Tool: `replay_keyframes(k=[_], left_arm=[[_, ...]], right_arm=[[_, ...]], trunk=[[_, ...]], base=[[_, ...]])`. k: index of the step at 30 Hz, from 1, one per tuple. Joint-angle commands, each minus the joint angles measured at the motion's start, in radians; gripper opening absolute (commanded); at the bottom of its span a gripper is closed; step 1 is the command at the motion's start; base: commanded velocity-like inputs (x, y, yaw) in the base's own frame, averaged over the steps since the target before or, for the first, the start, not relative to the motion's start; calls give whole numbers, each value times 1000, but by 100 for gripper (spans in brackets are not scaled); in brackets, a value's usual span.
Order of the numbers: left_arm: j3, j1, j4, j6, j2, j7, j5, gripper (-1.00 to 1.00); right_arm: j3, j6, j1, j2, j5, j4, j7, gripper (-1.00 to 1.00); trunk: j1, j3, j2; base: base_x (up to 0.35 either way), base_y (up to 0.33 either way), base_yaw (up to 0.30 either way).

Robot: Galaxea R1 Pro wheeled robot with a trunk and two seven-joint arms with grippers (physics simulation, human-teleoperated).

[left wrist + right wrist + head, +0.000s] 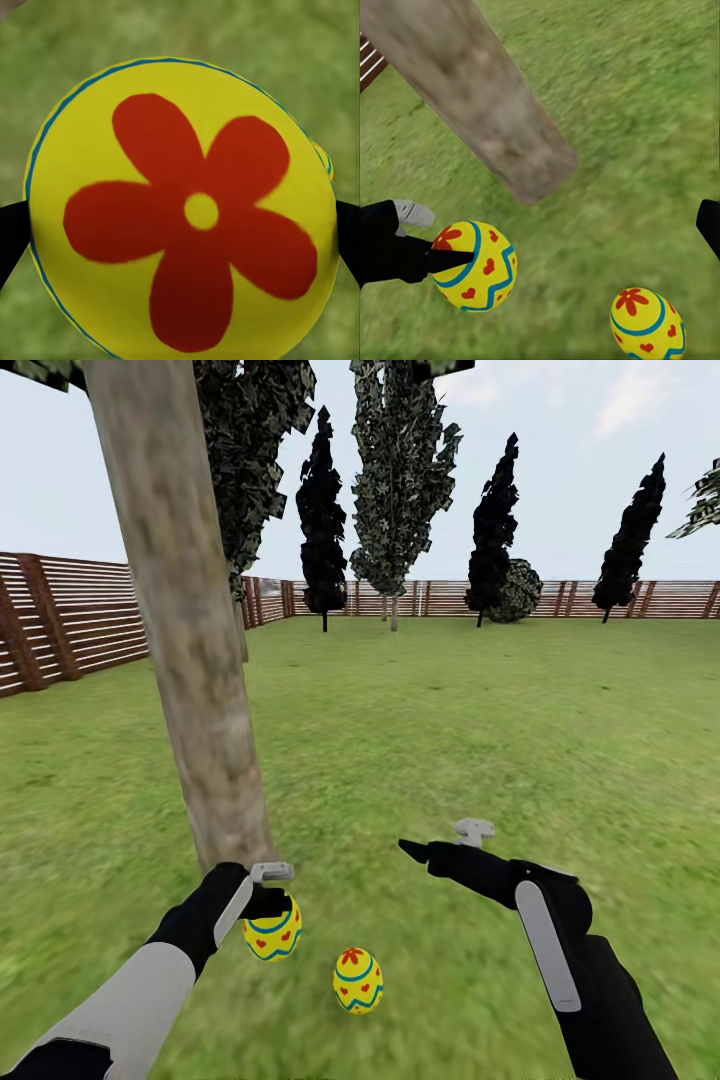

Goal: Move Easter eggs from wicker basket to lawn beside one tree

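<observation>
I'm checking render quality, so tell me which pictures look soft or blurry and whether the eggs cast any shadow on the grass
Head view: near grass smeared, no shadow under the lying egg. Left wrist view: held egg so close the lawn behind is pure blur. Right wrist view: trunk and grass soft, no shadows.

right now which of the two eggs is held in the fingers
The egg nearer the tree trunk, clamped by the left gripper. The other egg lies free on the lawn, with nothing touching it.

Leaning tree trunk [190, 660] crowding the left side right behind the left gripper [272, 895], second egg [358, 981] sitting just beside, open lawn [480, 740] stretching everywhere rightward and ahead.
</observation>
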Motion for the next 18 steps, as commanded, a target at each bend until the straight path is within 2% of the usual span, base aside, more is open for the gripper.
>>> replay_keyframes(k=[1,14,18], left_arm=[[-3,0,-1,4,1,4,6,-100],[-3,0,2,-29,1,3,4,-100],[-3,0,2,-31,2,4,3,-100]], right_arm=[[-1,4,-1,0,7,-1,8,100],[0,4,-1,1,6,0,8,100],[19,4,-1,0,7,2,8,100]], trunk=[[4,-4,-8],[10,-55,-11],[11,-70,-12]], base=[[0,0,0],[0,0,0],[0,0,0]])
